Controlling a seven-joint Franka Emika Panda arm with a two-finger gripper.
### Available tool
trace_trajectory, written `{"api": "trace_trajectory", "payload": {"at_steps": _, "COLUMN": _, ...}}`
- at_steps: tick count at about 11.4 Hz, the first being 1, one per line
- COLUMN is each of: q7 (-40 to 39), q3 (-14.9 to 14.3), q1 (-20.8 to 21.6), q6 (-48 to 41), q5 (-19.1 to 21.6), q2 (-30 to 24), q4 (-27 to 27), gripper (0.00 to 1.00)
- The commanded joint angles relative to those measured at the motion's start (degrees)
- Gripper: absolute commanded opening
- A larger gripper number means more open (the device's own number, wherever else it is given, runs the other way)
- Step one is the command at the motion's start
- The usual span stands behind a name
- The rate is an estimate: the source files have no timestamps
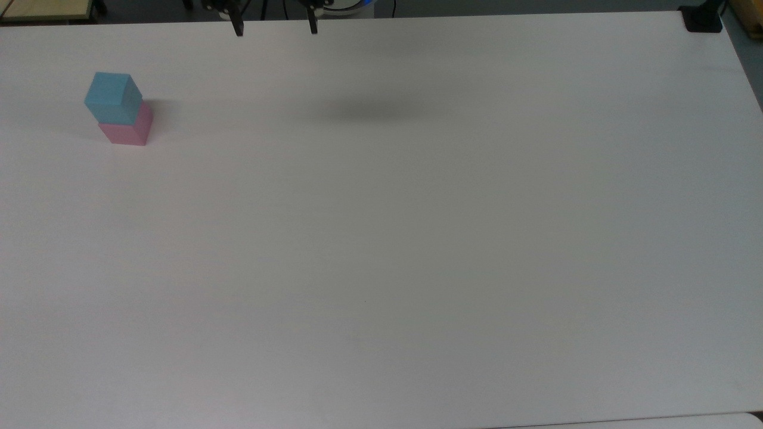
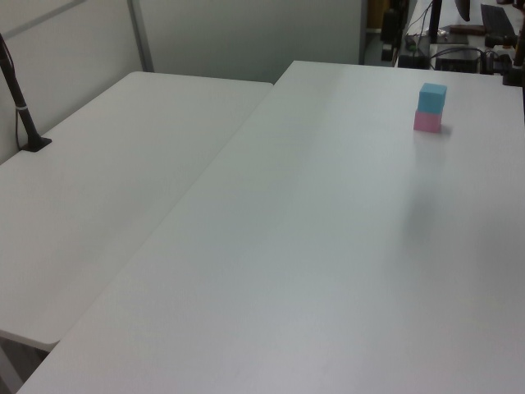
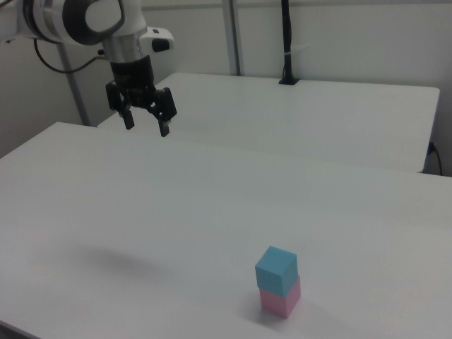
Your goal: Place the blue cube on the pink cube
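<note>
The blue cube rests on top of the pink cube, slightly offset, near the top view's upper left. The same stack appears in the left view, blue cube over pink cube, and in the right view, blue cube over pink cube. My gripper hangs high above the table in the right view, far from the stack, open with nothing between its fingers. Its fingertips poke in at the top view's upper edge.
A broad white table carries the stack. A second white table adjoins it, with a black pole clamp at its edge. A black clamp sits at the top view's upper right corner. A soft shadow lies on the table.
</note>
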Motion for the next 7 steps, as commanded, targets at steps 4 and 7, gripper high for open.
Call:
{"api": "trace_trajectory", "payload": {"at_steps": 4, "q7": -1.2, "q3": -1.4, "q1": 3.1, "q6": 5.3, "q5": -3.7, "q2": 0.7, "q4": -2.1, "gripper": 1.0}}
{"api": "trace_trajectory", "payload": {"at_steps": 7, "q7": -1.0, "q3": -1.4, "q1": 3.3, "q6": 6.0, "q5": -3.8, "q2": 0.9, "q4": -2.1, "gripper": 1.0}}
